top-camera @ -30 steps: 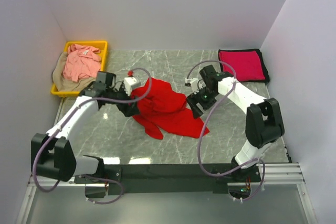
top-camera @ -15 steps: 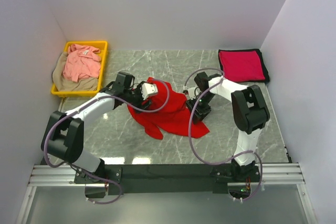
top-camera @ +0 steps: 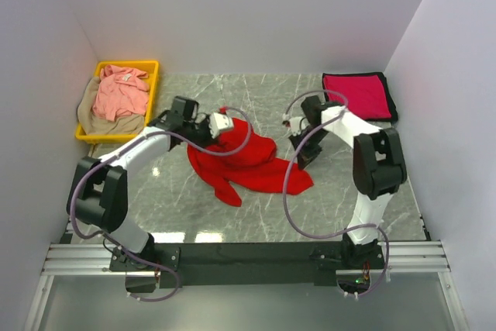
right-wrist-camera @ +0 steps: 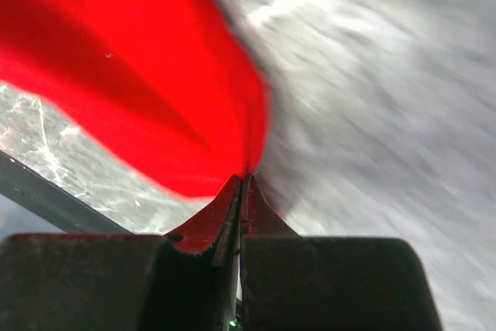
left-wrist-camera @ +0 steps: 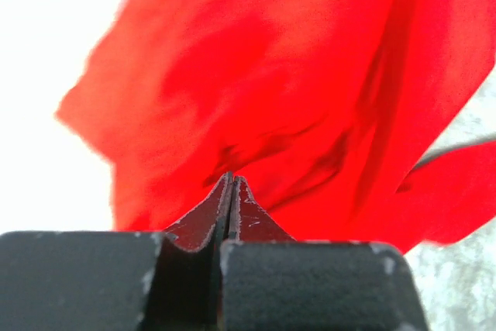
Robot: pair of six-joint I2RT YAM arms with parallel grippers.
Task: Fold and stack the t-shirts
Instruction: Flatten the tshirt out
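Observation:
The bright red t-shirt (top-camera: 246,167) lies crumpled in the middle of the marble table. My left gripper (top-camera: 209,136) is shut above its upper left part. In the left wrist view the jaws (left-wrist-camera: 230,181) meet above red cloth (left-wrist-camera: 310,91) that fills most of the picture. My right gripper (top-camera: 301,160) is shut on the shirt's right edge, and its wrist view shows the tips (right-wrist-camera: 242,180) pinching a fold of red fabric (right-wrist-camera: 139,75). A crimson-magenta t-shirt (top-camera: 356,95) lies folded flat at the back right. The salmon pink t-shirt (top-camera: 120,92) sits on the tan one (top-camera: 90,116) in the bin.
The yellow plastic bin (top-camera: 153,67) stands at the back left against the wall. White walls close in the table on three sides. Light purple cables loop from both arms over the table, one (top-camera: 288,191) beside the red shirt.
Both grippers have gone from open to shut, the right one on the red shirt. The right gripper has drawn the shirt's right edge to the right.

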